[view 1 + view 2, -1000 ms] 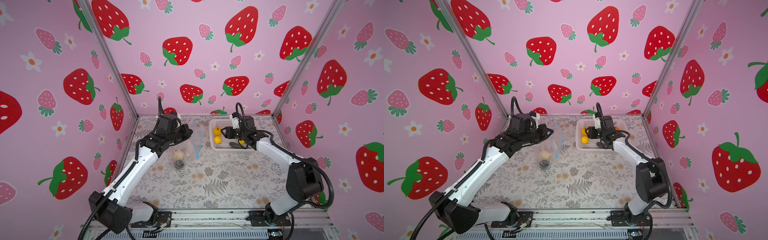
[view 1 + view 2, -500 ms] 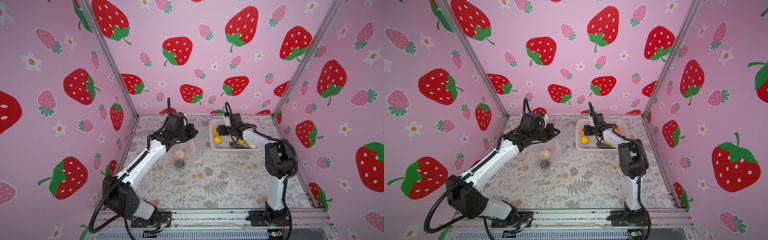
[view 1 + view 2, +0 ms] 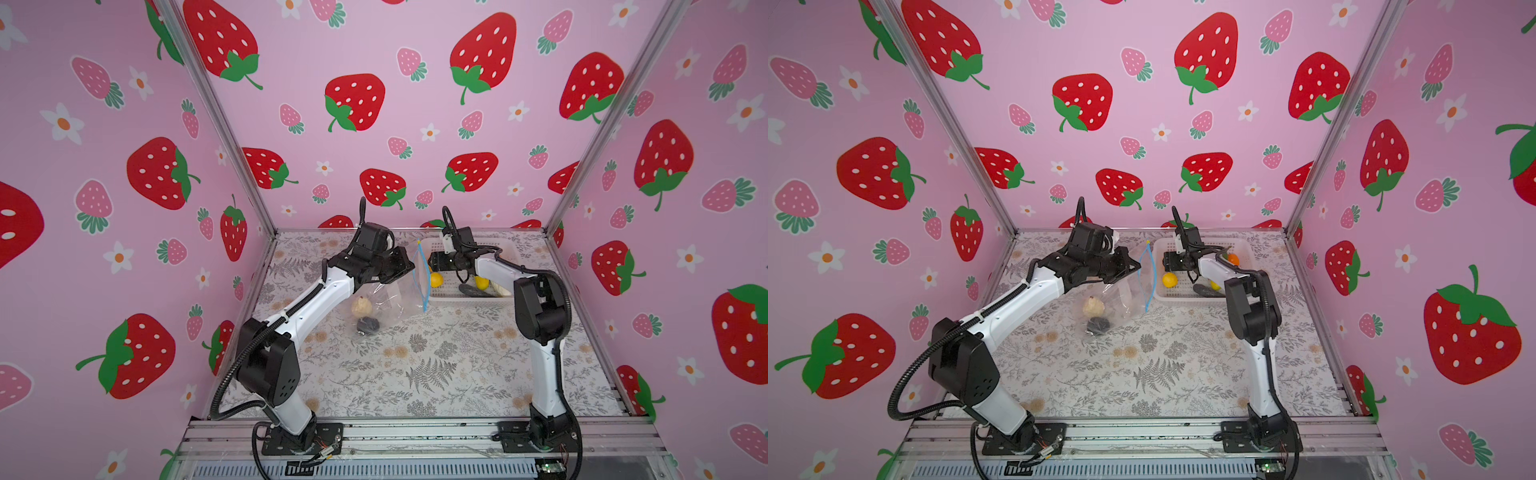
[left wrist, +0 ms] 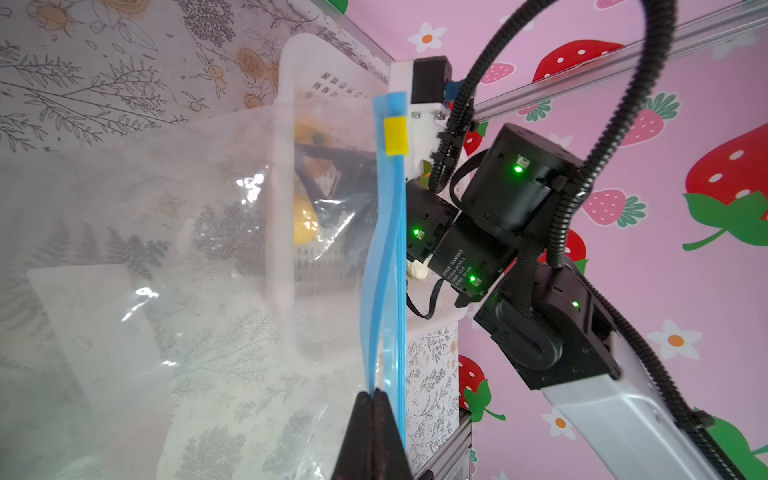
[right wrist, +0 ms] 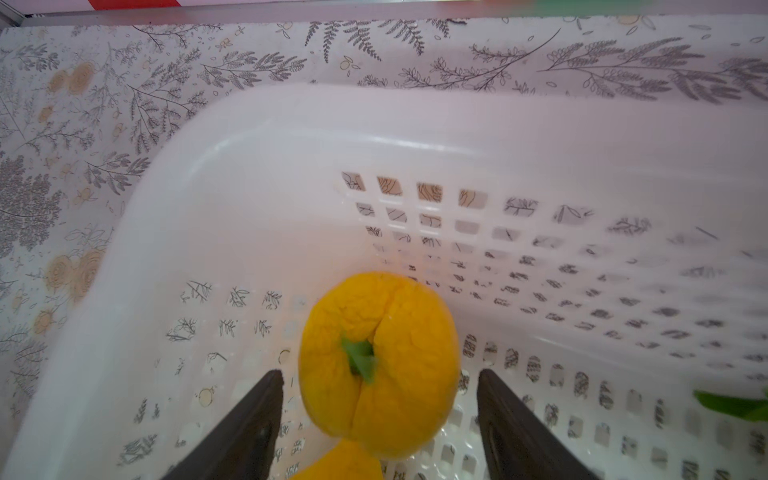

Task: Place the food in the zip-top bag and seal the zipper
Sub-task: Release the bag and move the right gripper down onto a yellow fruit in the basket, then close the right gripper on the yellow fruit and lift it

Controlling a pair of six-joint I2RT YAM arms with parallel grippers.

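Zip-top bag (image 3: 386, 299), mouth held up by the left gripper (image 4: 376, 399) pinched shut on its zipper (image 4: 388, 266); beyond, the right gripper (image 5: 380, 378) stands open and empty astride a yellow fruit (image 5: 378, 332) in the basket (image 5: 249, 137), whose round sides may let it squirt free as the jaws close.

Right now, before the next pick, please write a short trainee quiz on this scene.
1. True or false: the left jaws are shut on the zipper of the zip-top bag.
2. How many food pieces lie inside the bag?
3. In the white basket, the right jaws stand open on either side of: A) a yellow fruit, B) a green leaf, C) a dark piece.
Key: true; two; A.
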